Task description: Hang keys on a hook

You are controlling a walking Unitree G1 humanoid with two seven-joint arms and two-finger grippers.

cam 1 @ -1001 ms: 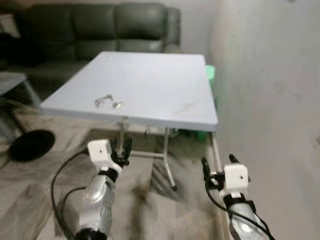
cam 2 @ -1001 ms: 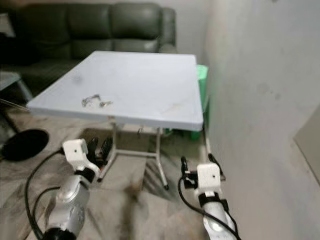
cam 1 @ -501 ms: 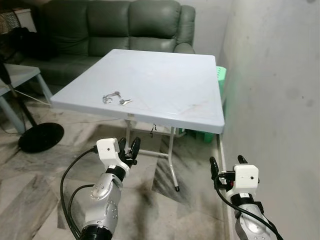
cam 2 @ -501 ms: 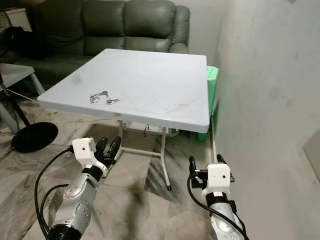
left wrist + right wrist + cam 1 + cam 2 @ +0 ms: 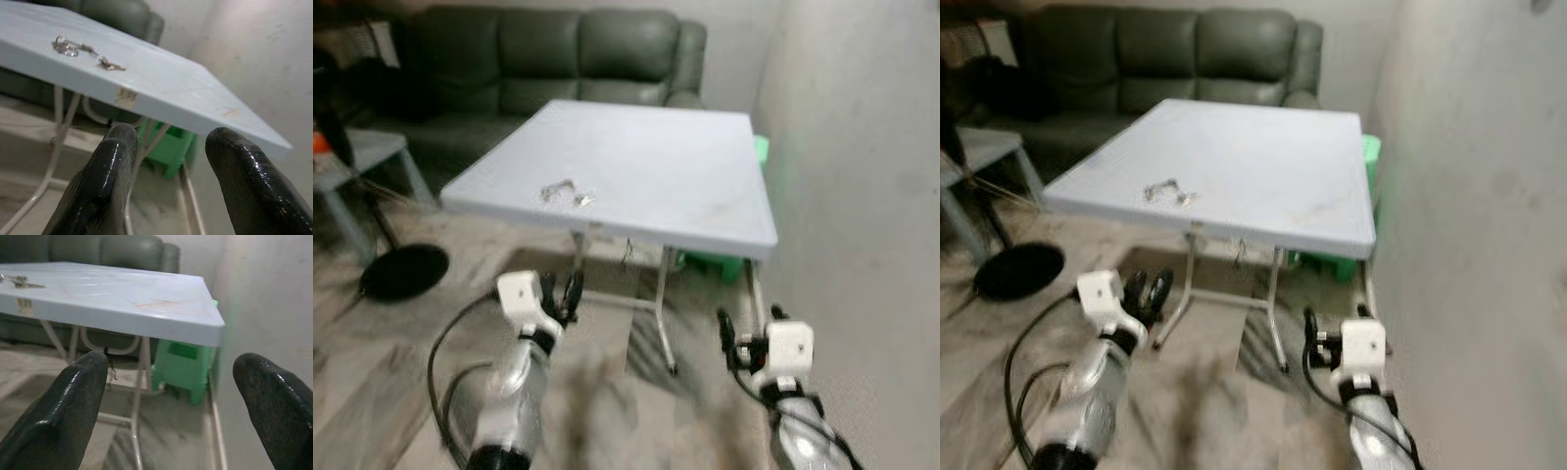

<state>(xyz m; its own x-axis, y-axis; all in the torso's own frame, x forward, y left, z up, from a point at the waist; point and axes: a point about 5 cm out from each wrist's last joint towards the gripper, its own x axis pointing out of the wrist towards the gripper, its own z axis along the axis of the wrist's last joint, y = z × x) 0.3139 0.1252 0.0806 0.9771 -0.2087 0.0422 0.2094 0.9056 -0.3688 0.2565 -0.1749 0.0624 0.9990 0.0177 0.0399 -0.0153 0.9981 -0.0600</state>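
Note:
A bunch of silver keys (image 5: pixel 566 192) lies on the pale blue folding table (image 5: pixel 666 157), near its front left edge; the same keys (image 5: pixel 83 50) lie on the tabletop in the left wrist view. My left gripper (image 5: pixel 559 294) hangs open in front of the table's front edge, with nothing between its fingers. Lower down to the right, beside the wall, my right gripper (image 5: pixel 748 326) is open and empty too. Both views through the eyes are blurred.
A dark green sofa (image 5: pixel 558 59) stands behind the table. A green stool (image 5: pixel 720 259) sits under the table by the white wall (image 5: pixel 862 157). A black fan base (image 5: pixel 403 272) rests on the floor to the left, beside a low grey table (image 5: pixel 357 162).
The whole view has shifted and blurred, so the camera has moved. Both grippers keep their places in front of the table's front edge.

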